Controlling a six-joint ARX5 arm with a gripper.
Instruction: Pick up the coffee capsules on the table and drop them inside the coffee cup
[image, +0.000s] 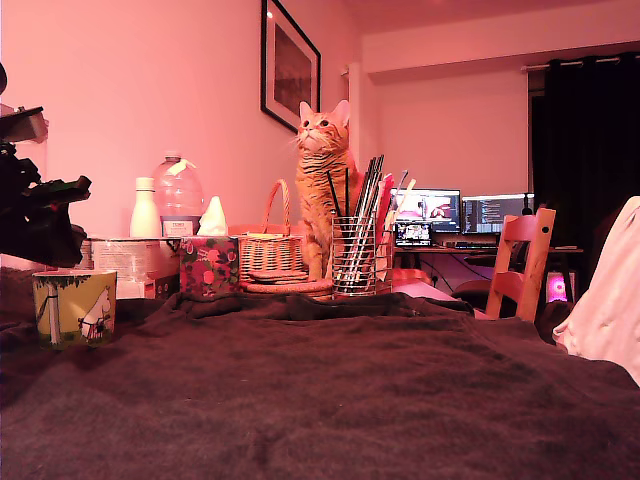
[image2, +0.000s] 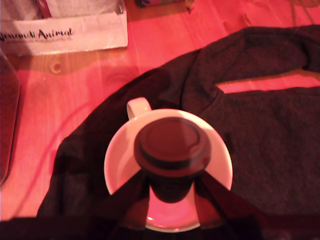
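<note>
Between the gripper's (image2: 172, 192) fingers (image2: 131, 196), clamped on its tapered body, a dark capsule (image2: 172, 150) hangs rim-up. Directly beneath the fingers gapes the cup's (image2: 116, 165) pale mouth, handle showing at its rim. Under the cup lies the dark blanket (image2: 270, 145), with bare wooden table (image2: 65, 105) past its edge.

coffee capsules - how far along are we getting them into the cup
In hand: the tool grips a dark capsule directly over the open coffee cup, not yet released. No capsule shows on the blanket in the exterior view. Whether one already lies inside the cup is hidden, as is what remains.
</note>
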